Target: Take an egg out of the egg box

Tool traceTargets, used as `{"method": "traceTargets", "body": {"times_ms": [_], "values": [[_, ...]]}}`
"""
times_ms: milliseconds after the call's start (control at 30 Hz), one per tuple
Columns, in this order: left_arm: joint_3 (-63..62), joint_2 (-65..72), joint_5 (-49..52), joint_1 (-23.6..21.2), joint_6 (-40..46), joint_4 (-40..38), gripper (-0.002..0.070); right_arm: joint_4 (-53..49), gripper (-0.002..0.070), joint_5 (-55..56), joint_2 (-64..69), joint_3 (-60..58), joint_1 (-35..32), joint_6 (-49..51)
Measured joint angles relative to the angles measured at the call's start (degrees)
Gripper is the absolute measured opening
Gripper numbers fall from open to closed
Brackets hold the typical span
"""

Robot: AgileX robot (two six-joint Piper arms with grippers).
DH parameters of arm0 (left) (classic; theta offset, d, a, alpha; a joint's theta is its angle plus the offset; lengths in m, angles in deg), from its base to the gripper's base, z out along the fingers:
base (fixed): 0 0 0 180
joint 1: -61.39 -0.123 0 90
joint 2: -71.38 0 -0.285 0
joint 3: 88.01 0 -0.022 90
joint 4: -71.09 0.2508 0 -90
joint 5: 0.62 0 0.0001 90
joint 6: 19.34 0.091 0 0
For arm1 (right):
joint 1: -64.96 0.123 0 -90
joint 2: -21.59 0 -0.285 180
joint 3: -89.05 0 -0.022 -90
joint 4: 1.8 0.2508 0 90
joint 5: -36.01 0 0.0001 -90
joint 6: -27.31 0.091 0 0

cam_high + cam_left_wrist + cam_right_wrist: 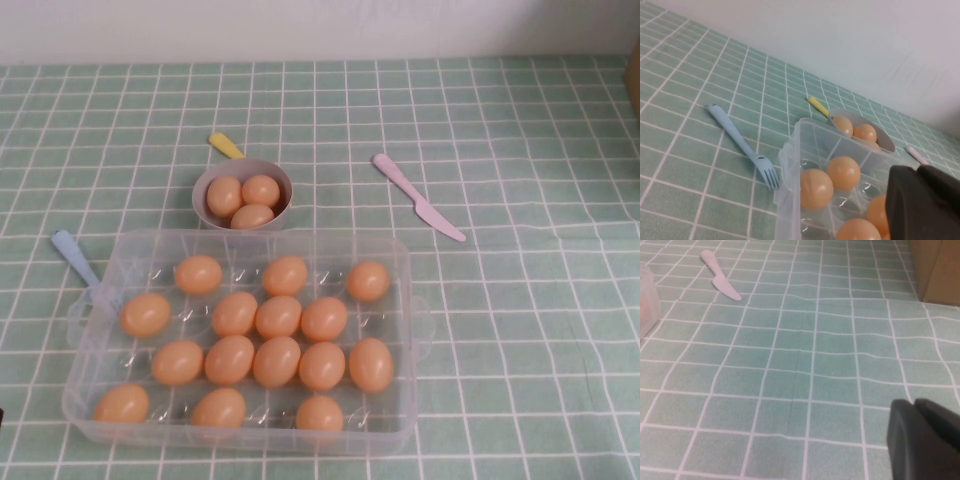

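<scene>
The clear plastic egg box [405, 252] lies near the table's front, left of centre, with several orange-tan eggs [278, 317] in its cups. Neither arm shows in the high view. In the left wrist view my left gripper [916, 170] hangs short of the box's front, not above the eggs [842, 172]. Its dark fingers are pressed together with nothing between them. My right gripper [914, 402] is shut and empty over bare green checked cloth to the right of the box, whose corner [647, 300] shows at the view's edge.
A small grey bowl [243, 167] with three eggs stands just behind the box, a yellow handle [226, 146] beside it. A blue fork [75, 258] lies at the box's left, a pink knife [418, 197] to the back right. A brown box [935, 270] sits far right.
</scene>
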Motion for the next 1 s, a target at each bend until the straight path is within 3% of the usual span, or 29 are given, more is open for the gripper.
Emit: {"method": "traceTargets", "body": {"times_ms": [400,700,1000], "values": [[0.00,0.00,0.13,0.00,0.51,0.65,-0.0005,0.00,-0.0017,0.00,0.00,0.00,0.00,0.00],[0.00,0.00,4.01,0.00,12.08,13.71,-0.0005,0.00,-0.0017,0.00,0.00,0.00,0.00,0.00],[0.00,0.00,9.69,0.00,13.36,18.47,-0.0005,0.00,-0.0017,0.00,0.00,0.00,0.00,0.00]]}}
